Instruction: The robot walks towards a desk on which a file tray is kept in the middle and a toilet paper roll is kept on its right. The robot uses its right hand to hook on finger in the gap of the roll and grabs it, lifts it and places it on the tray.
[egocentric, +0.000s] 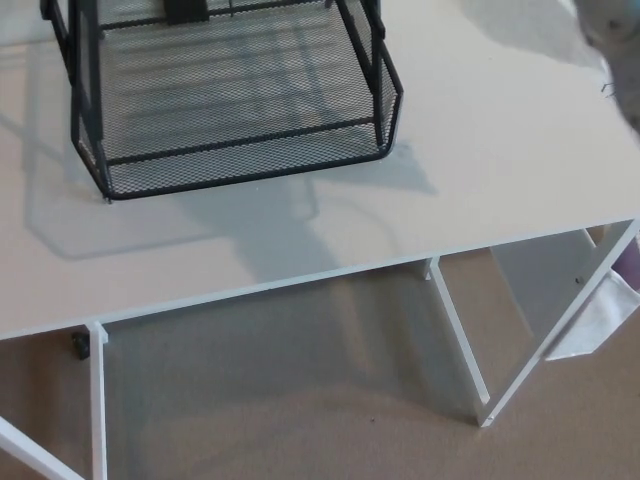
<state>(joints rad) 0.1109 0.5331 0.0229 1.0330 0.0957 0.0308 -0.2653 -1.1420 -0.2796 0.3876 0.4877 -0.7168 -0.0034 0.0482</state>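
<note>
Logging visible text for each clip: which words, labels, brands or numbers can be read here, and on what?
None can be read in this frame.
Black mesh file tray: no label or brand shows.
White desk: bare of print.
Blurred pale shape at the top right corner: too blurred to tell whether it carries any text.

Looking like black wire mesh on the tray (385, 90), a bit shiny. Looking smooth, white and matt on the desk (500, 150). Looking soft and fuzzy on the floor (300, 400).
</note>
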